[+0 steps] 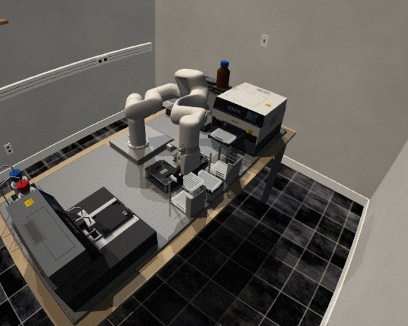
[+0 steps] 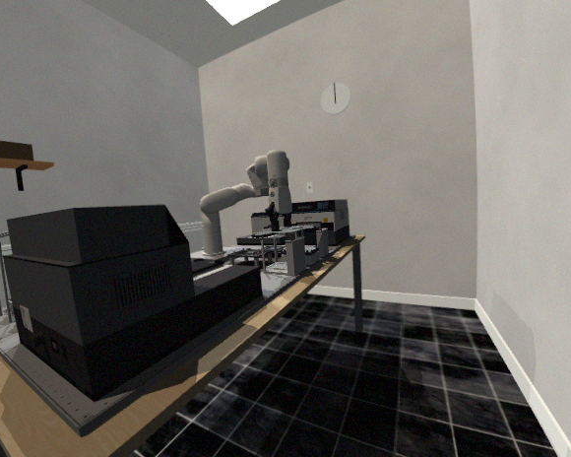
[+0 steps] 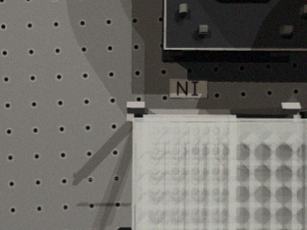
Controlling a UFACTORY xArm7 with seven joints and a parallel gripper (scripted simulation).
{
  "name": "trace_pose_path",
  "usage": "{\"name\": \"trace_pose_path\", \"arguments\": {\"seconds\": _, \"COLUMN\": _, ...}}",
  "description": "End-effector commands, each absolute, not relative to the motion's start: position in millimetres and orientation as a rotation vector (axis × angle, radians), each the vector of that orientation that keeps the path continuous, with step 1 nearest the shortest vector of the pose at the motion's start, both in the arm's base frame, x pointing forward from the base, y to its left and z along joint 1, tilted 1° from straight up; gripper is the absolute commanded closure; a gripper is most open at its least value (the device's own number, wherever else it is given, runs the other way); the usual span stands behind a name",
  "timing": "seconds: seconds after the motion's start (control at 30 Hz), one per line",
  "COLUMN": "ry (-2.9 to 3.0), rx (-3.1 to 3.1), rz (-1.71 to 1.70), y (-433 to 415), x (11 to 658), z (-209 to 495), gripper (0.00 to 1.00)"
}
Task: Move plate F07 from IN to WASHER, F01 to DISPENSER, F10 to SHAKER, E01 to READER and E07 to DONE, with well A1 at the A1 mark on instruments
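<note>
My gripper is shut on a clear well plate and holds it level above the IN rack. The plate's label cannot be read. In the wrist view the plate fills the lower right, over another plate deep in the rack, with the IN label on the deck just beyond. The fingers themselves are hidden in the wrist view. A second plate shows low in the IN rack. The black shaker platform next to it carries no plate.
A plate sits on the tray of the white reader. Another plate lies on a nest right of IN. The DONE rack holds a plate. A large dark instrument stands at the front left. A brown bottle stands at the back.
</note>
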State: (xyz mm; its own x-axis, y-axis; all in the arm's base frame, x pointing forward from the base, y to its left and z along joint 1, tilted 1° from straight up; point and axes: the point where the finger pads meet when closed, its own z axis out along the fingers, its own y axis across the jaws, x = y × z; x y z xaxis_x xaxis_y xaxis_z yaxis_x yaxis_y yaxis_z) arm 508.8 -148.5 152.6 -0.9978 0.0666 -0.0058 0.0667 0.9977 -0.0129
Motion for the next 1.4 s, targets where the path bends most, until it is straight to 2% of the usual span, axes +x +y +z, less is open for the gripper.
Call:
{"name": "trace_pose_path", "arguments": {"seconds": 0.0, "ry": 3.131, "rx": 0.105, "rz": -0.023, "y": -148.9, "x": 509.3, "z": 157.9, "gripper": 1.0}}
{"name": "trace_pose_path", "arguments": {"seconds": 1.37, "ry": 3.131, "rx": 0.105, "rz": -0.023, "y": -148.3, "x": 508.9, "z": 202.6, "gripper": 1.0}}
